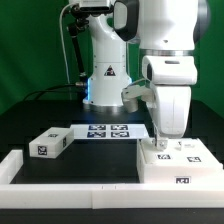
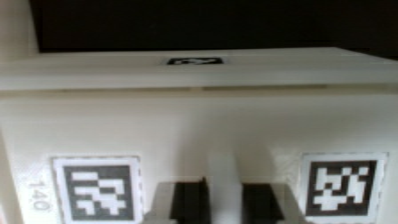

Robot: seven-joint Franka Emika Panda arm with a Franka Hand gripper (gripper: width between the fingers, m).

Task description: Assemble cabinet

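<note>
Exterior view: the white arm [image 1: 165, 60] reaches down, and the jaws stand right at the top of the big white box [image 1: 195, 168], over its end toward the exterior view's left. The box sits on the black tabletop [image 1: 100, 155] directly under the jaws, with square tags on its top and one on its front face. A smaller white block [image 1: 50, 143] lies well apart from the jaws, off toward the exterior view's left, with a tag on its end. The marker board [image 1: 105, 131] lies flat between the block and the jaws, a little behind them. A low white rail [image 1: 60, 172] runs in front of the jaws and out to the exterior view's left. It meets the box near the box's front corner. From here the body of the hand hides how far apart the jaws are.

Wrist view: the jaws are dark and narrow, almost shut, with only a thin pale strip between them. They seem to pinch something thin. The box [image 2: 196, 120] fills the blurred picture around the jaws. One tag [image 2: 98, 187] sits on each side of the jaws, and a third lies beyond them past a step in the surface.
</note>
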